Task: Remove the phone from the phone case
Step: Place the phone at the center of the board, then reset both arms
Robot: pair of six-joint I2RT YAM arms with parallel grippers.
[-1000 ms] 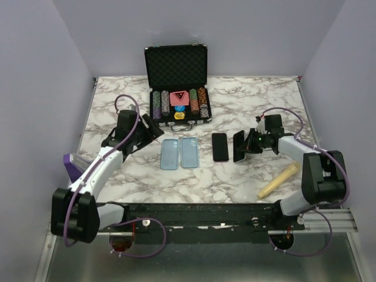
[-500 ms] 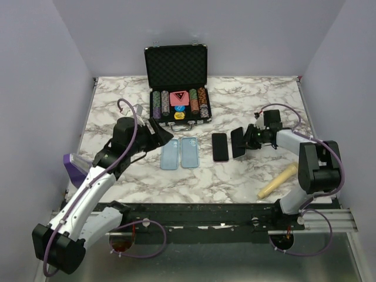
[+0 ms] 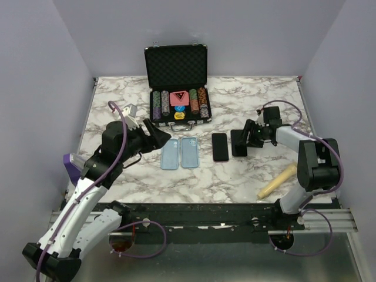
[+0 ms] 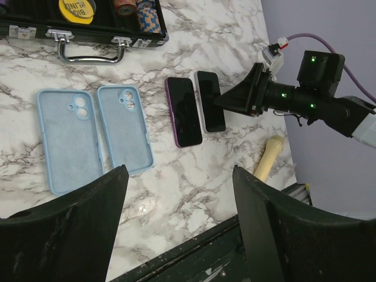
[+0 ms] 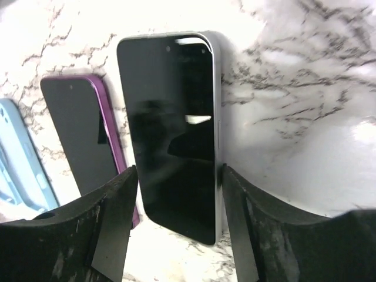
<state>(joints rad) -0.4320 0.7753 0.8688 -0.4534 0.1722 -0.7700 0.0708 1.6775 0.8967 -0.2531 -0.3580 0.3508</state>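
Your marbled surface (image 3: 252,97) carries an open black chip case (image 3: 176,66) at its far side. In front of the case, toward you, a first blue phone case (image 3: 169,154) and a second blue phone case (image 3: 189,152) lie side by side, hollows up. Off the case's right front corner, a purple-rimmed phone (image 3: 220,147) and a silver-rimmed phone (image 4: 210,109) lie flat, just beside each other. Farther out that way, a wooden roller (image 3: 278,181) rests at a slant.

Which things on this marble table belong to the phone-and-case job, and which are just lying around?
For the job: left light blue silicone case; right light blue silicone case; purple-edged black phone; silver-edged black phone; right gripper, jaws either side of it.
Lying about: open black poker chip case; pale wooden stick.
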